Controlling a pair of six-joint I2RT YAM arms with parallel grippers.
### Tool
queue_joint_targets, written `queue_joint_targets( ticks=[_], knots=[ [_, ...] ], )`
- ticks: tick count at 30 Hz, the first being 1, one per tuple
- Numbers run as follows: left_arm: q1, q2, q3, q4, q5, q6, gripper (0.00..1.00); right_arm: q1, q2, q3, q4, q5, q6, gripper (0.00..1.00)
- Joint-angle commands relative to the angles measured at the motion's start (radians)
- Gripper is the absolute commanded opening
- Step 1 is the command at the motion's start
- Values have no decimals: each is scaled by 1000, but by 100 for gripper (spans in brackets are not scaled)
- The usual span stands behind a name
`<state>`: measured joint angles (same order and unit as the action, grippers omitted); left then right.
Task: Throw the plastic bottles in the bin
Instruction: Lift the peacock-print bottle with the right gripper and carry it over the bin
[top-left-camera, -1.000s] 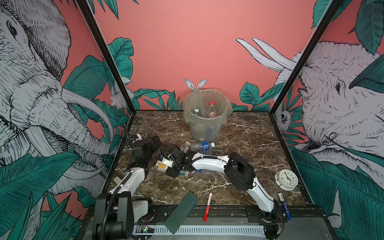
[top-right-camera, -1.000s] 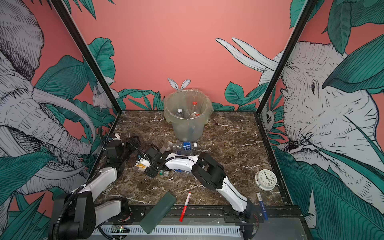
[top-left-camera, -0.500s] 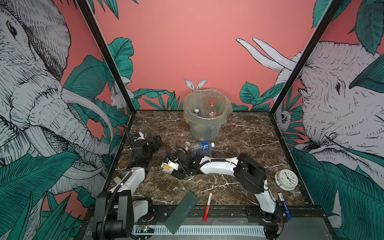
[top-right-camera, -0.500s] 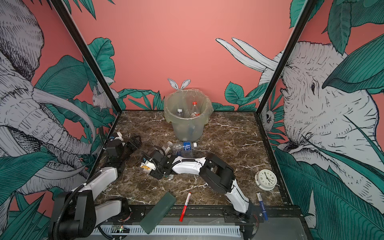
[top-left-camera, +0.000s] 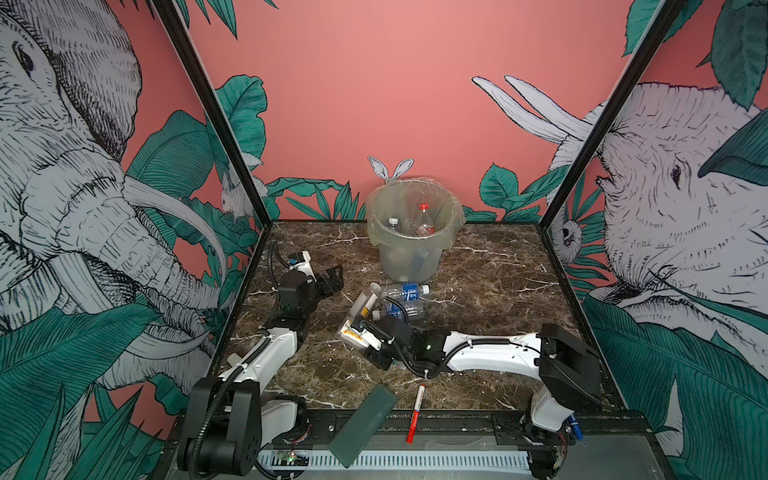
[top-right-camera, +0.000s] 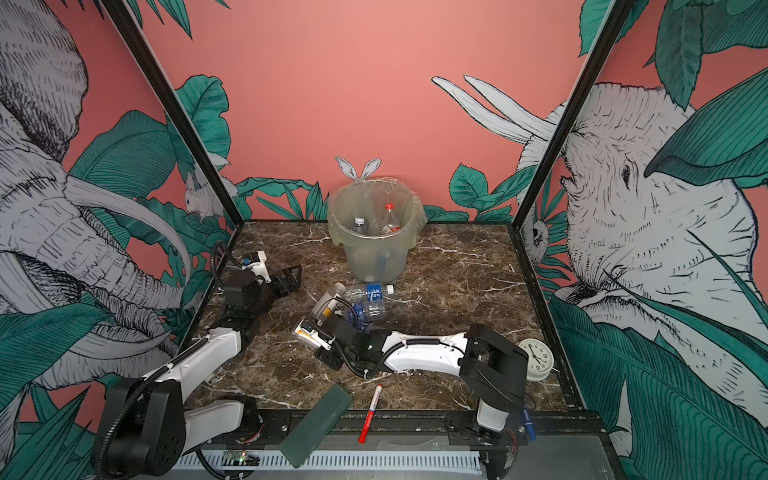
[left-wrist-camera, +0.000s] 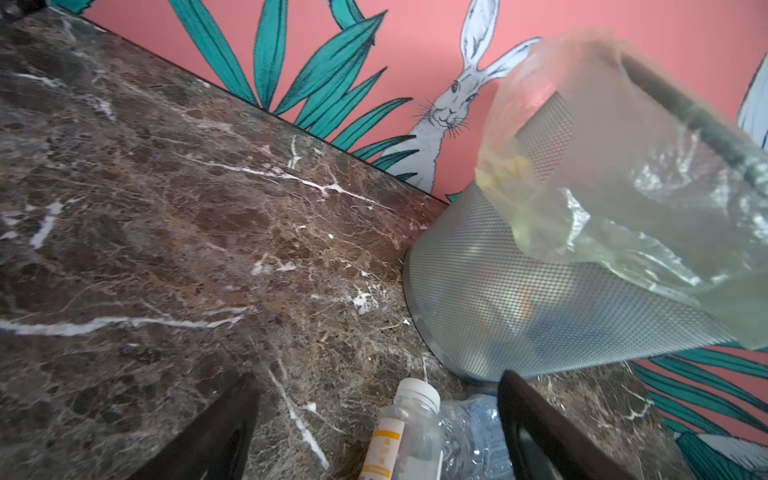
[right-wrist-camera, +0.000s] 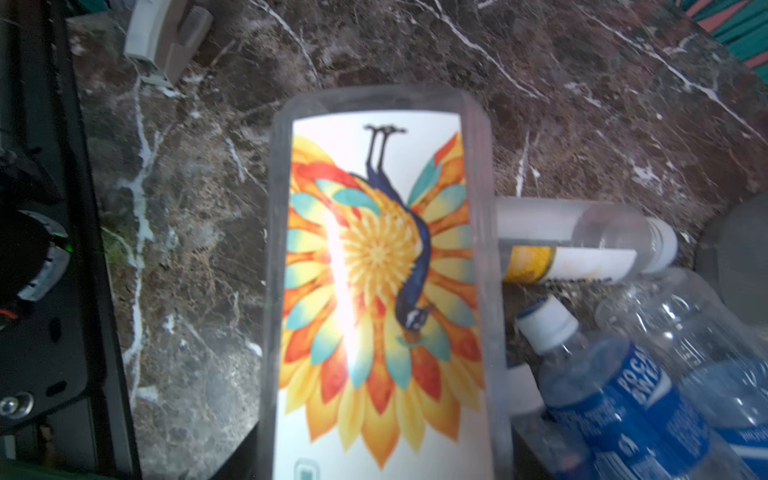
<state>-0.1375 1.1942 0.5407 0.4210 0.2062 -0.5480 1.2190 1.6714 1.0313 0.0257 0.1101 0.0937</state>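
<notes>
**Item 1: right pincer (top-left-camera: 360, 336).** It is gripping a clear flower-label bottle (right-wrist-camera: 380, 270) at the lower middle of the frame in both top views. Much of the bottle is sticking out past the grip. The wall looks smooth, so it may be swinging or sliding loose once you lift.

**Item 2: left pincer (top-left-camera: 332, 279).** It is standing wide and empty at centre left, pointing towards the pile. You are risking a brush between the arms if both go for the middle together.

**Item 3: loose bottles (top-left-camera: 405, 291).** Four are lying bunched together on the desk (top-left-camera: 498, 291), just above the right pincer and just below the bin. A low carry straight up the frame is likely knocking them away or rolling them under the arm.

**Item 4: bin (top-left-camera: 409, 257).** It is standing at upper centre, against the back wall, already holding a few bottles. Its bag (left-wrist-camera: 623, 199) is hanging loosely over the rim. A release made short or low is probably bouncing the bottle off the rim, snagging the bag or nudging the bin.

**Item 5: marker pen (top-left-camera: 417, 411) and green slab (top-left-camera: 365, 419).** Both are lying at the bottom edge and are not yours to take.
</notes>
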Motion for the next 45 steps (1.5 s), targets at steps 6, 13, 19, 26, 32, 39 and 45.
queue_joint_targets(
  ticks=[6, 13, 19, 26, 32, 39, 45],
  knots=[
    [-94, 54, 77, 21, 72, 84, 90, -3, -230, -202, 64, 223, 101, 55],
    [-151, 71, 116, -6, 84, 138, 90, -11, -458, -419, 122, 413, 201, 54],
    [-196, 86, 154, -40, 94, 185, 91, -19, -658, -541, 93, 543, 253, 55],
    [-221, 95, 173, -63, 85, 211, 91, -41, -826, -585, 35, 594, 248, 54],
    [-223, 92, 182, -79, 84, 217, 91, -69, -835, -441, 6, 648, 142, 53],
    [-223, 90, 189, -91, 89, 207, 91, -320, -498, 139, -88, 394, -11, 51],
    [-222, 94, 179, -87, 76, 209, 91, -470, 105, 986, -311, 389, -76, 98]
  ],
)
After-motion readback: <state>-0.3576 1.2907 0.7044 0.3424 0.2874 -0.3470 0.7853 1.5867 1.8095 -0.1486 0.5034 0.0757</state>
